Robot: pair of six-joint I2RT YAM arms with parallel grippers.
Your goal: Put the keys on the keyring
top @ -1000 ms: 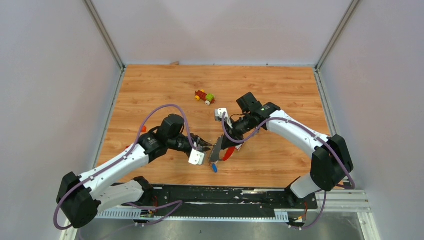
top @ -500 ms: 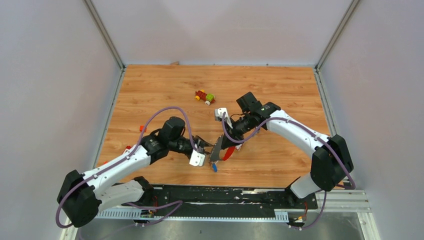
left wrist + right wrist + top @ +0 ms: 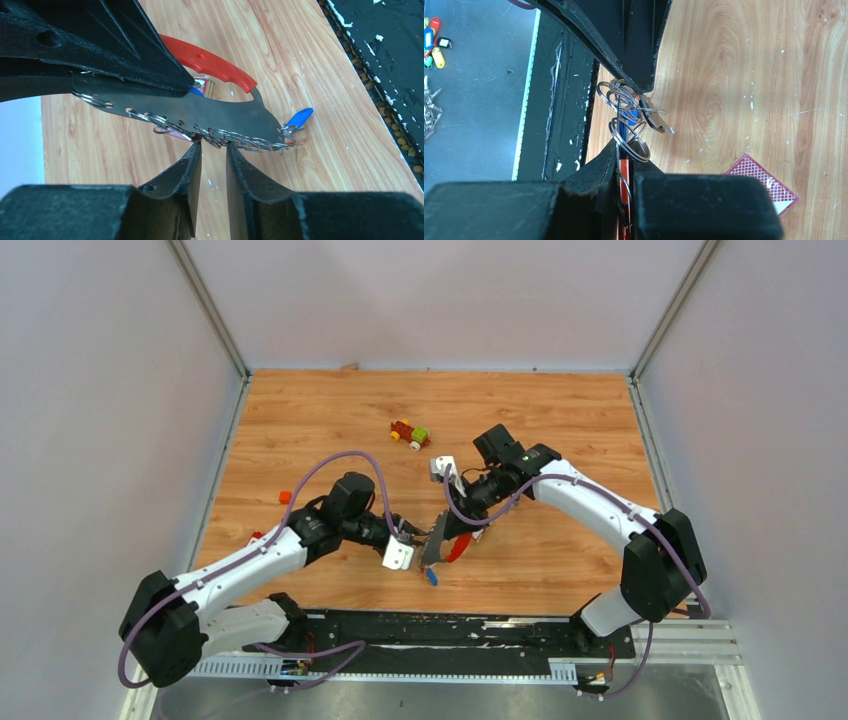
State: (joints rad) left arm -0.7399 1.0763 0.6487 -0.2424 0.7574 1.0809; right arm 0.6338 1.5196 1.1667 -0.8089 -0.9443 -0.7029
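Observation:
My right gripper is shut on the keyring, pinching its grey fob and holding it off the table. The grey fob carries a row of metal rings along its lower edge. A blue-headed key hangs at the fob's tip. My left gripper is just below the row of rings. Its jaws stand a narrow gap apart with nothing between them, and the fingertips touch the rings.
A red-yellow-green toy car stands behind the grippers. A red-patterned card lies on the wood under the right wrist. Two small red pieces lie near the left arm. The black table edge runs close by.
The left arm has moved slightly down, bringing its fingertips up to the rings. Its jaws widened and then narrowed a little. The right arm and keyring have not moved.

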